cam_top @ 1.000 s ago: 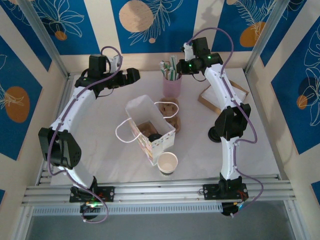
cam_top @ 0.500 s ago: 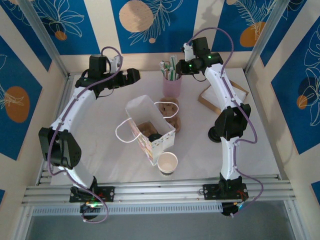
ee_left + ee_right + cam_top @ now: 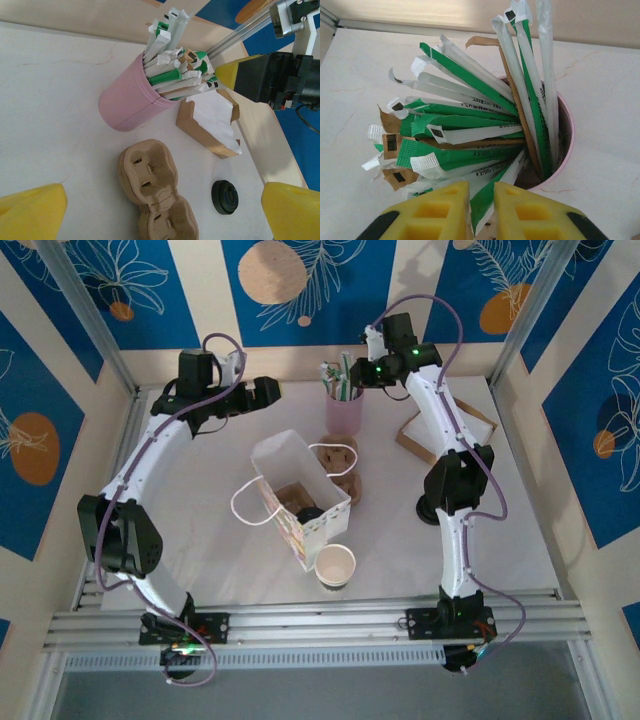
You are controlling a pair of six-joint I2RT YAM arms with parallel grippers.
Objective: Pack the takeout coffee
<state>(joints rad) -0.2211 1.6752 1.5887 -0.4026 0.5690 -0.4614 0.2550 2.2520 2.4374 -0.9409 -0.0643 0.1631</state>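
Right claw (image 3: 481, 191) about to pinch straw (image 3: 485, 201) (in pink cup (image 3: 568, 131)).

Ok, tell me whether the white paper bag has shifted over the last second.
No. The white paper bag sits at the same spot near the pink cup, its corner by the lidless cup as before.

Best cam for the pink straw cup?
Left wrist: the whole pink straw cup, wall and straws, unobstructed. Right wrist sees the straws and some rim up close; top external shows it small.
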